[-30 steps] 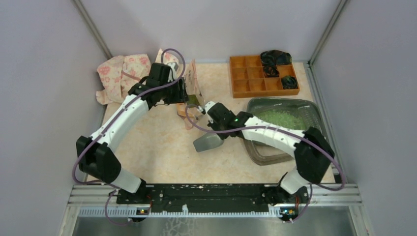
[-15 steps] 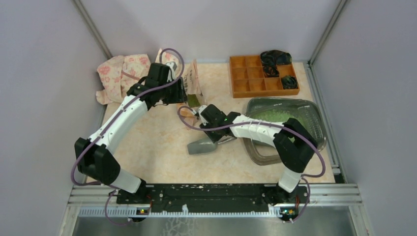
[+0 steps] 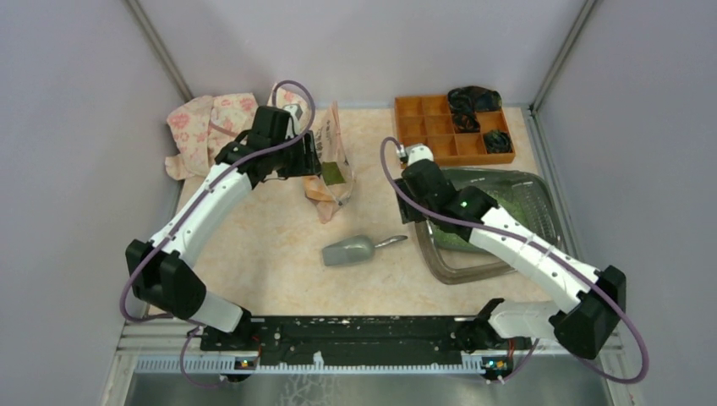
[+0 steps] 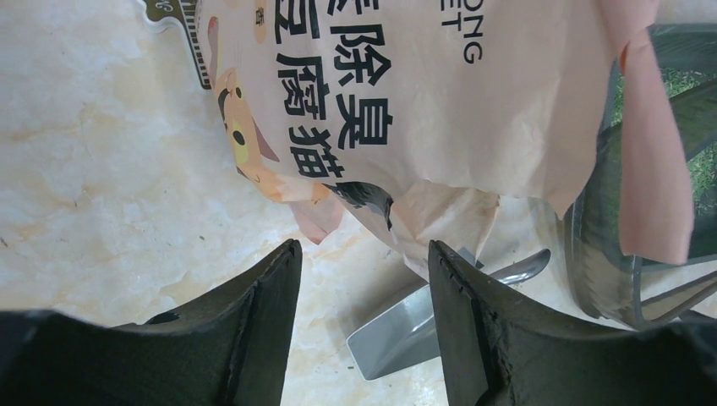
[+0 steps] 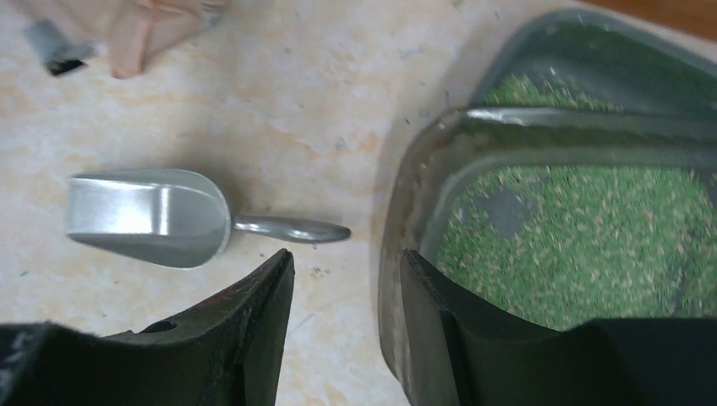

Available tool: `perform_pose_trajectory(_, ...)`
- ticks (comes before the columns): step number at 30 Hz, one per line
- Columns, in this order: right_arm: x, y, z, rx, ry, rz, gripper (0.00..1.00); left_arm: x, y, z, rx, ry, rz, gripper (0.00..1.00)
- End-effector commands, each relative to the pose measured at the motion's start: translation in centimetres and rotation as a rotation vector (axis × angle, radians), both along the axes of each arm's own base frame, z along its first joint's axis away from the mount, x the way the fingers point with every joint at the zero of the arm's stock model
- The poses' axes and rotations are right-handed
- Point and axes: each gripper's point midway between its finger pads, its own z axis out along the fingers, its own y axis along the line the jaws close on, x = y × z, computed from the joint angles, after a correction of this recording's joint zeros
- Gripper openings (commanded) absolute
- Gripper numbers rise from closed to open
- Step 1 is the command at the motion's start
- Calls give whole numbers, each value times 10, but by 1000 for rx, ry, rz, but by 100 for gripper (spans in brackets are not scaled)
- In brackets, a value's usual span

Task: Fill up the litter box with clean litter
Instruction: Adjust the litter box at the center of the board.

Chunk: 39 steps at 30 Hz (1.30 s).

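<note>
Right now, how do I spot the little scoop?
Look at the marbled table. Left of the big dark litter box, in front of the pink bag, lies the scoop. It's the only shiny grey thing, with a thin handle pointing at the box.

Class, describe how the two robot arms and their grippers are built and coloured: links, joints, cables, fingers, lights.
The left arm and right arm have white tubular links joined by black joint housings. A purple cable loops along each. A green light glows on the right arm. The left gripper and right gripper each have two matte black fingers tapering to blunt tips.
</note>
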Motion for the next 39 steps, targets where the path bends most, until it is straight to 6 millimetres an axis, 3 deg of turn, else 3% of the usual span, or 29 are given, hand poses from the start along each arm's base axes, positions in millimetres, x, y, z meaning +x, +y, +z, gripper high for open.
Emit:
perform_pose_trajectory(1,-15,-50,-31,-15,100,-187,50,0,3,38,-34,-77,14,63)
perform_pose_trajectory(6,-15,-67,-58,66,164,-229,49,-1,5,41,-29,-81,16,63)
perform_pose_trajectory(25,-22,-61,-126,50,348,-197,48,-3,5,33,-29,-69,14,63)
perform_pose_trajectory(26,-21,-61,-126,51,350,-196,47,-3,5,32,-29,-70,14,63)
perform_pose_trajectory(33,-11,-54,-108,64,348,-158,8,-3,5,30,-29,-68,13,63)
perform_pose_trajectory(39,0,-51,-73,93,346,-129,2,-4,5,30,-29,-70,12,63)
